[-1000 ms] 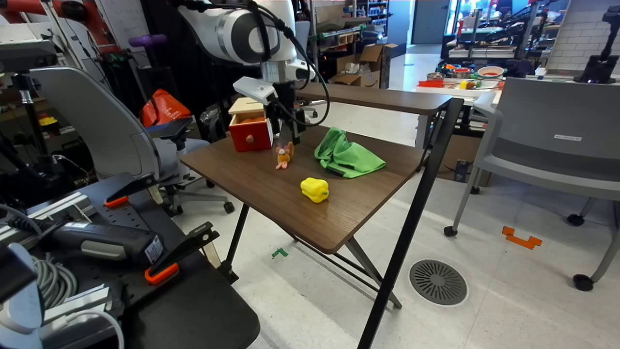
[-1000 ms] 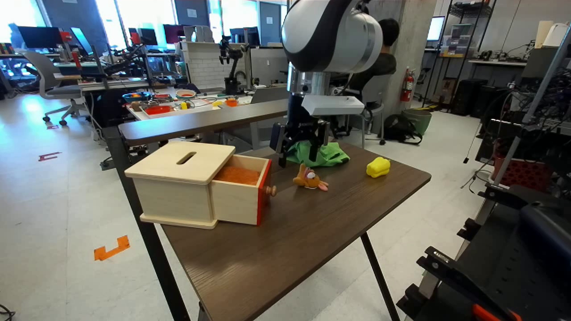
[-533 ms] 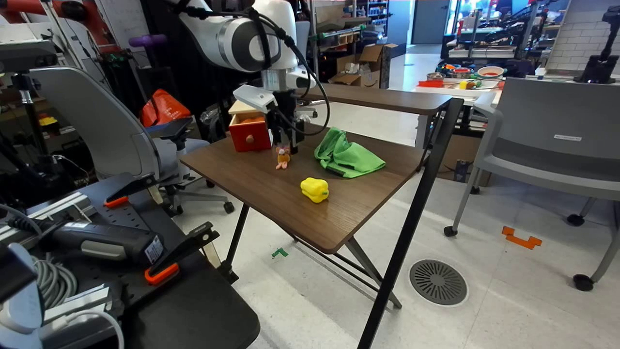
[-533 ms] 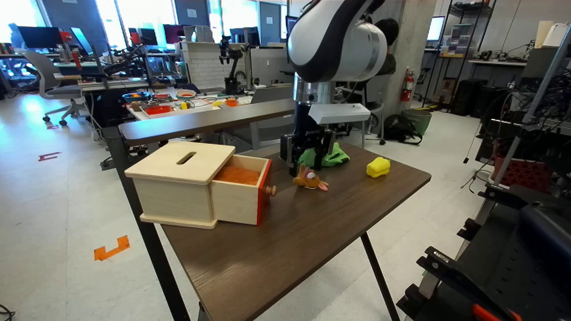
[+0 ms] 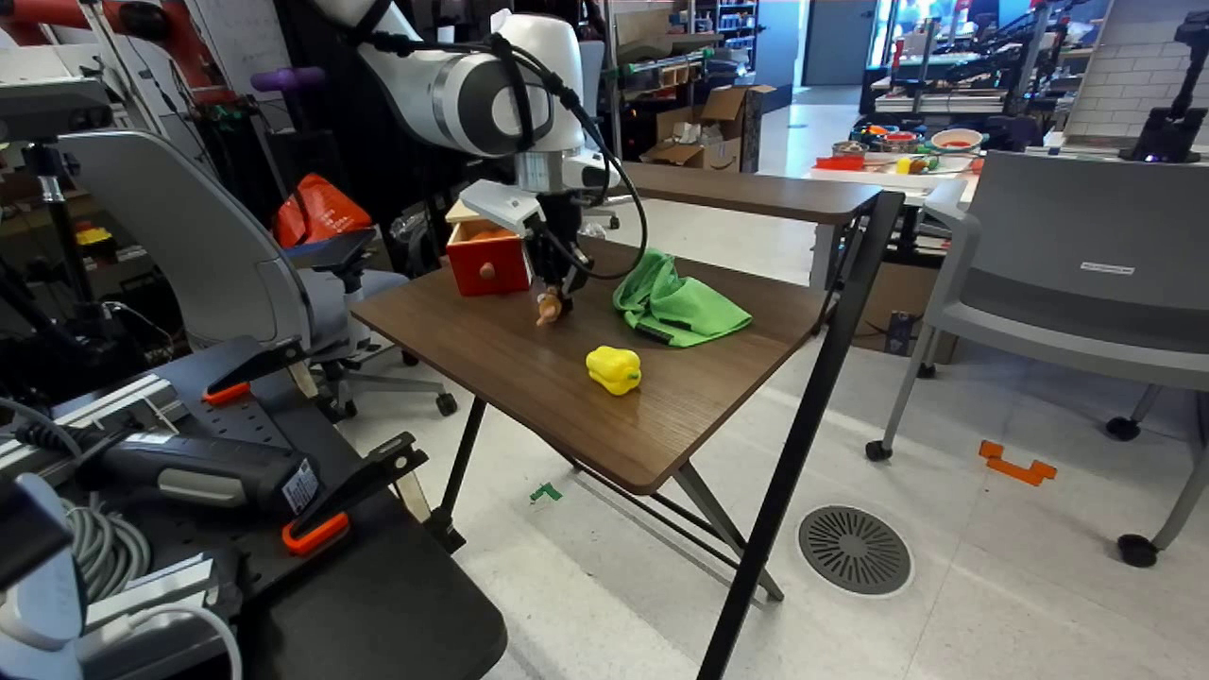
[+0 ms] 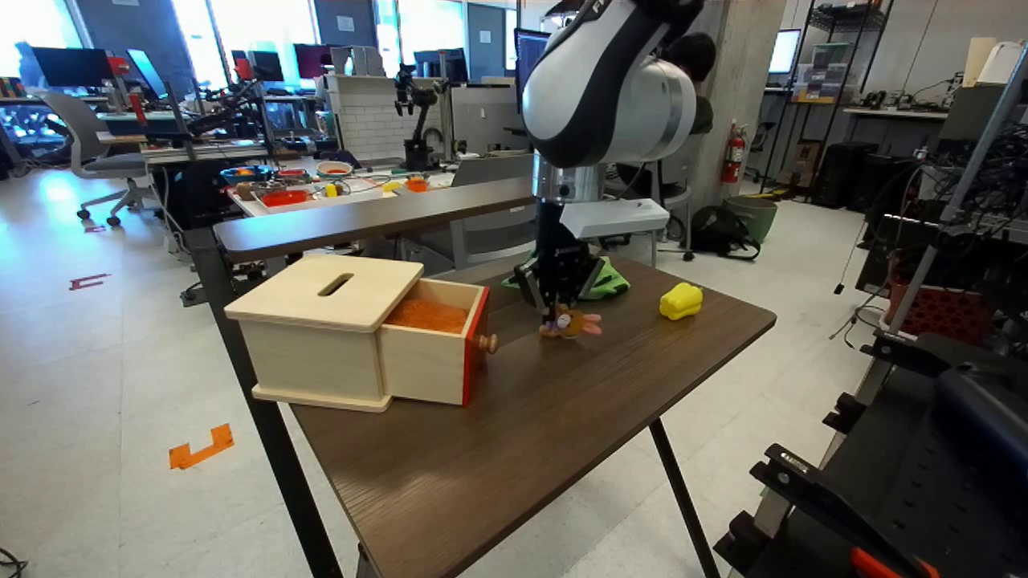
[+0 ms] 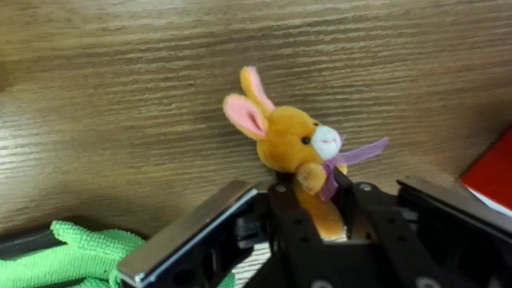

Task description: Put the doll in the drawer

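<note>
Wood-grain tabletop (image 7: 140,100), our gripper (image 7: 318,185) pinching plush bunny (image 7: 289,142) by torso, long axis diag. in wrist view, ears up-L, lower body down-R, red-front drawer (image 6: 426,365) part-open nearby.

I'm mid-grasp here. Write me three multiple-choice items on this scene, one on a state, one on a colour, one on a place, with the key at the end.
1. The drawer is:
A) shut
B) partly open
C) fully removed

2. The ribbon on the doll is:
A) purple
B) yellow
C) black

3. The doll's body is:
A) in the drawer
B) under the cloth
C) in the gripper

1: B, its front stands out from the wooden box in an exterior view.
2: A, its loose end shows purple in the wrist view.
3: C, the wrist view shows it between the jaws.
</note>
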